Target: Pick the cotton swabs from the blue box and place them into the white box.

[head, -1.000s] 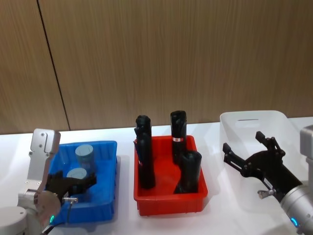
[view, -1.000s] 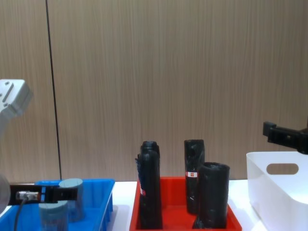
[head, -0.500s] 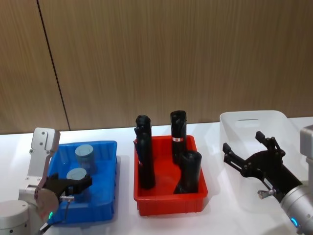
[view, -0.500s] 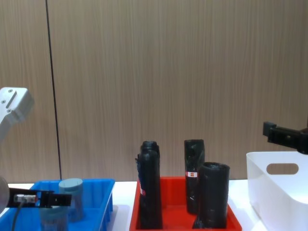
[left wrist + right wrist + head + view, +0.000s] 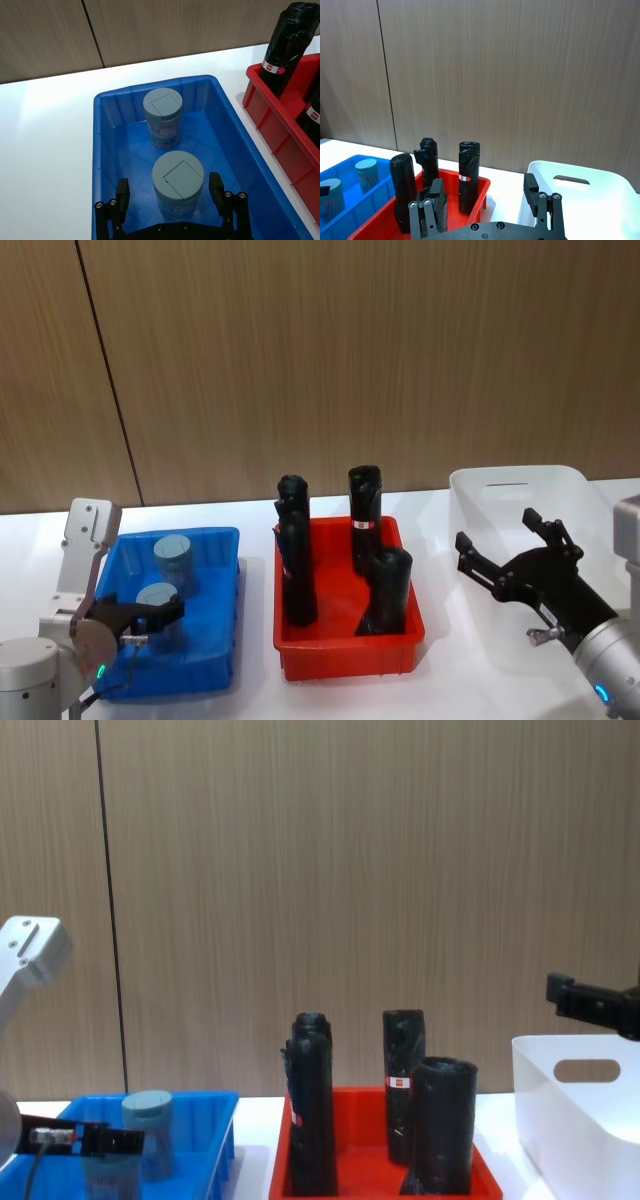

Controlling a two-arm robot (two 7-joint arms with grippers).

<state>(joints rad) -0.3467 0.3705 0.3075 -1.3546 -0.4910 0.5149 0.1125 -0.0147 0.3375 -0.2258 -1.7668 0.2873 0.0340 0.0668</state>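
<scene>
My left gripper (image 5: pixel 169 190) sits low inside the blue box (image 5: pixel 107 150), at the left end of the white bench (image 5: pixel 30 545). Its fingers (image 5: pixel 122 194) are spread wide to either side of the nearer tub of cotton swabs (image 5: pixel 178 175). In the left wrist view there is a gap on both sides, so nothing is grasped. That tub stands upright in the half of the box towards the bench's near edge. Its flat grey-blue lid faces up.

The second tub of cotton swabs (image 5: pixel 162 117) stands upright just behind it, towards the far wall of the box and apart from the first.

The red tray (image 5: pixel 350 650) occupies the middle of the bench, just beside the blue box. It carries four tall black wrapped rolls (image 5: pixel 365 502), all standing.

The white box (image 5: pixel 470 490) sits at the right end of the bench, with its oval handle cutout on the far wall. My right gripper (image 5: pixel 497 528) hangs above the near part of this box. Its fingers are released and spread, holding nothing.
</scene>
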